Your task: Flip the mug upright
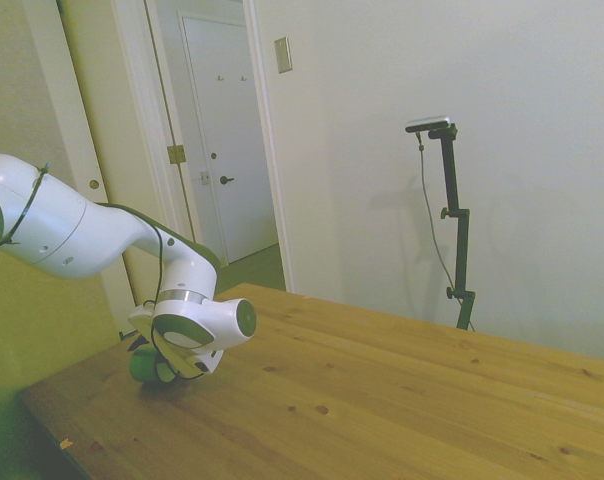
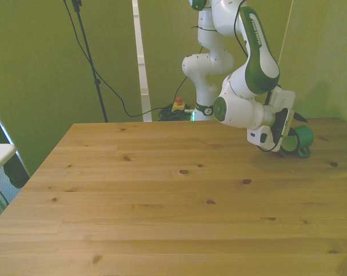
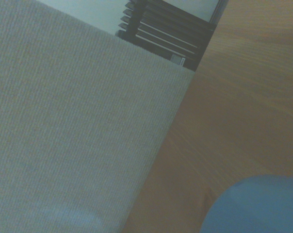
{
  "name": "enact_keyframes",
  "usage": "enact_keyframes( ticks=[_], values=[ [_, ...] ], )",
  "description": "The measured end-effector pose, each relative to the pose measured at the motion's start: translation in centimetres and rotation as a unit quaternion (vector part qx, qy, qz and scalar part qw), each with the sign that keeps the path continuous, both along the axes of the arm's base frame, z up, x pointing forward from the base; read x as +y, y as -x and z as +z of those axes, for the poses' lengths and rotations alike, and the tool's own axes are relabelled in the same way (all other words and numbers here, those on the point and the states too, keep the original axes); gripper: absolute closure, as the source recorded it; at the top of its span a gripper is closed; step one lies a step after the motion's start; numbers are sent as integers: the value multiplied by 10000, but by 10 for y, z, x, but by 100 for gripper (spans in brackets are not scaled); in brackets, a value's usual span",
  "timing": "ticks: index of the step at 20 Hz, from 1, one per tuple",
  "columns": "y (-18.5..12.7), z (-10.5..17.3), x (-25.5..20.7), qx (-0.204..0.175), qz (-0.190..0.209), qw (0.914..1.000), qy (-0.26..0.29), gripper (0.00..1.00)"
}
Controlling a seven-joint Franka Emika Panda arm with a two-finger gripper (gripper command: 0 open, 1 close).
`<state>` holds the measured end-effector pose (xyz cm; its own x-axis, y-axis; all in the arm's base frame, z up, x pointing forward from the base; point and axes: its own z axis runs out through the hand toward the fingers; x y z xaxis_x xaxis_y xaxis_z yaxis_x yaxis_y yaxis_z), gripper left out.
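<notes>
The small teal-green mug [image 2: 301, 138] is at the table's far corner on the front view's right, tilted, with its loop handle pointing down toward the wood. My gripper [image 2: 289, 141] leans over sideways and is shut on the mug, holding it just above the tabletop. In the side view the mug [image 1: 142, 367] peeks out low behind the white hand, and the gripper [image 1: 162, 370] is mostly hidden by the wrist. The wrist view shows only a blurred bluish patch of the mug [image 3: 255, 206].
The wooden table [image 2: 162, 195] spreads wide toward the front view's left and toward the camera. The mug hangs close to the table's edge [image 1: 42, 405]; the wrist view shows grey carpet [image 3: 73, 126] beyond that edge.
</notes>
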<state>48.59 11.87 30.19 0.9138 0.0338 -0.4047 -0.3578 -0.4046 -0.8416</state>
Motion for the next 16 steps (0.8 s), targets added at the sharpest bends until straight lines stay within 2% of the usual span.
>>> enact_keyframes(
  ticks=[10, 16],
  values=[
    [0, 2, 2, -20, 60, 10000, -61, 100],
    [4, 27, 13, -314, 201, 9993, 70, 100]
  ],
)
